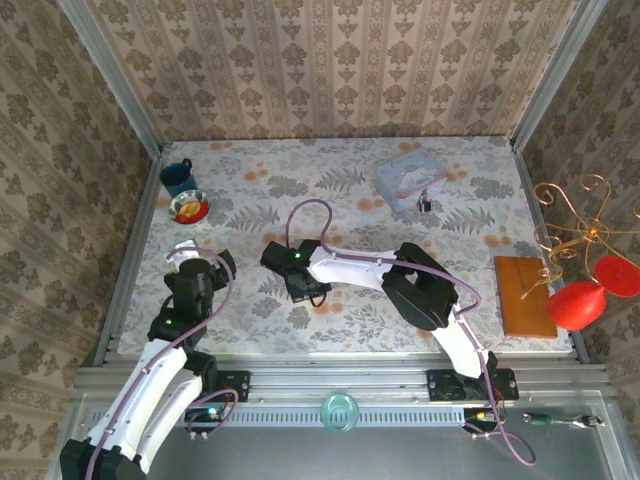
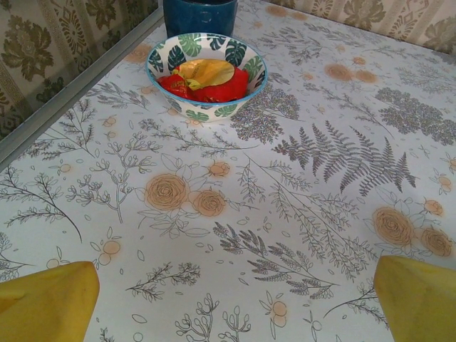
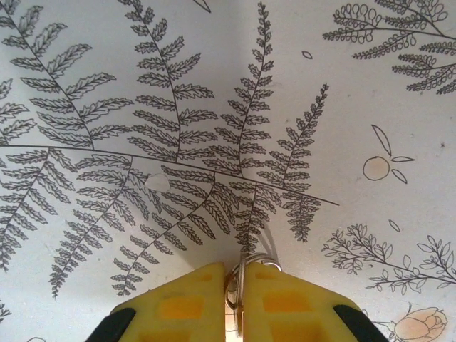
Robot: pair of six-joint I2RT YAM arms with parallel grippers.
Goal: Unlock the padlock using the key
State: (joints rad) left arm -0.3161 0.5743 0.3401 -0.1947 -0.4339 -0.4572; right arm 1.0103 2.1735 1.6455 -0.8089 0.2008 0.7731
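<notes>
**Key pinched in right jaws; padlock well apart, beside the tin**

**Top external view.** The padlock (image 1: 426, 203) is a tiny item with a square black body and a thin silvery shackle. It lies on the floral worktop (image 1: 250, 190) just beside the pale blue-lilac tin (image 1: 410, 175), at the tin's 5 o'clock. The right arm (image 1: 350, 268) reaches across to the middle of the worktop with the right jaws pointing down at the surface. They sit at about 8 o'clock from the padlock and well apart from it. The left arm (image 1: 190, 300) stands at 9 o'clock from the right jaws. A patterned bowl (image 1: 190, 207) and a dark blue mug (image 1: 177, 177) lie at its 12 o'clock.

**Left wrist view.** The left jaws are spread wide. One yellow fingertip (image 2: 46, 299) sits at the lower left corner and the other at the lower right. Between them is bare printed worktop, and they hold nothing. The bowl (image 2: 206, 75), at 11 o'clock, holds red and yellow wrapped pieces. The mug (image 2: 199, 14) stands directly behind it.

**Right wrist view.** The two yellow fingers (image 3: 178, 306) of the right jaws are pressed together at 6 o'clock, pinching the key (image 3: 241, 281). It shows as a thin greyish metal sliver, edge-on in the seam between the pads. A fine silvery wire ring stands out beyond the fingertips at 12 o'clock. The tips are close over a fern print on the worktop. Whether the ring touches the surface cannot be told.
</notes>
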